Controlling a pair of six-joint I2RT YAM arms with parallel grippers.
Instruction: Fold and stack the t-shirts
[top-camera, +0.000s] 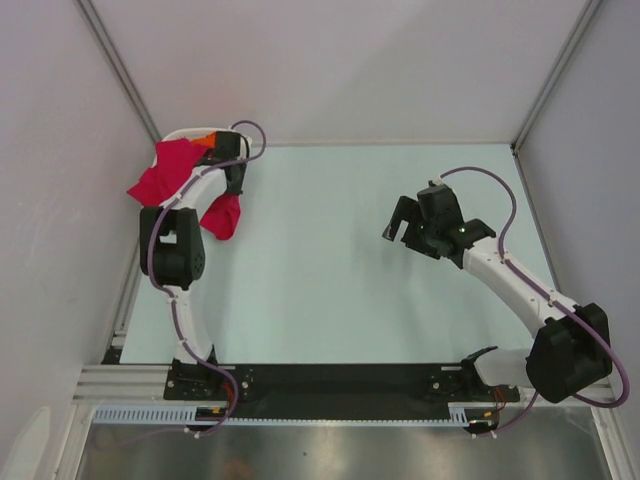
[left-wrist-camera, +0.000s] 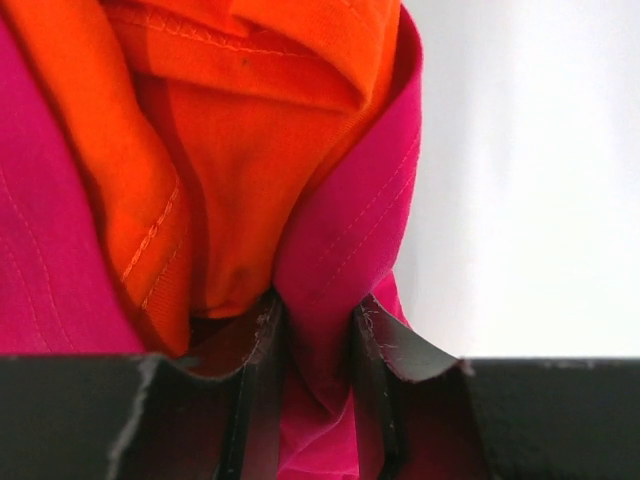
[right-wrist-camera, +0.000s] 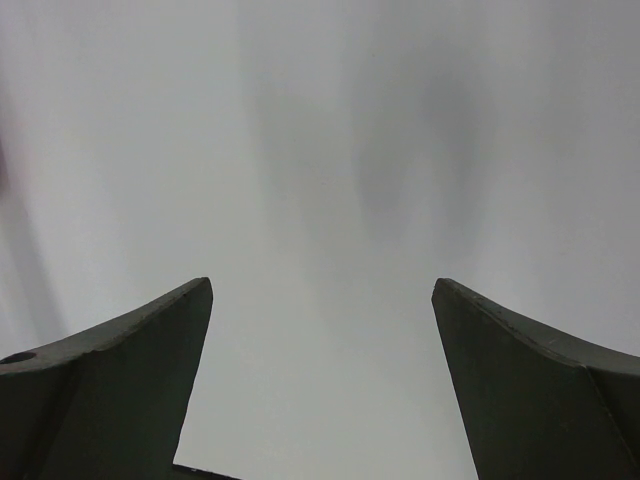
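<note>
**Left end effector** (left-wrist-camera: 318, 312): clenched on a fold of the pink shirt (left-wrist-camera: 350, 225). The fold runs down between the two fingers (left-wrist-camera: 262, 335). The grip sits on a bunched hem. It therefore appears suited to pulling one shirt free of the heap, not to making a fold.

**Orange shirt** (left-wrist-camera: 230, 150): lies against the pink shirt at 12 o'clock of the fingers. It is crumpled and outside the grip.

**Shirts** (top-camera: 162, 178): heaped at 10 o'clock of the desk (top-camera: 330, 290), in the far left corner. None is spread flat, folded or stacked. The task is judged to be at its start.

**Right end effector** (top-camera: 403, 226): released and grasping nothing. It hangs over bare desk at 2 o'clock, well apart from the heap, probably waiting for a shirt to be brought out.

**Containers:** a white edge (top-camera: 185, 133) shows at 12 o'clock of the heap. It cannot be told whether this is a basket wall, or whether the shirts lie inside it.
</note>
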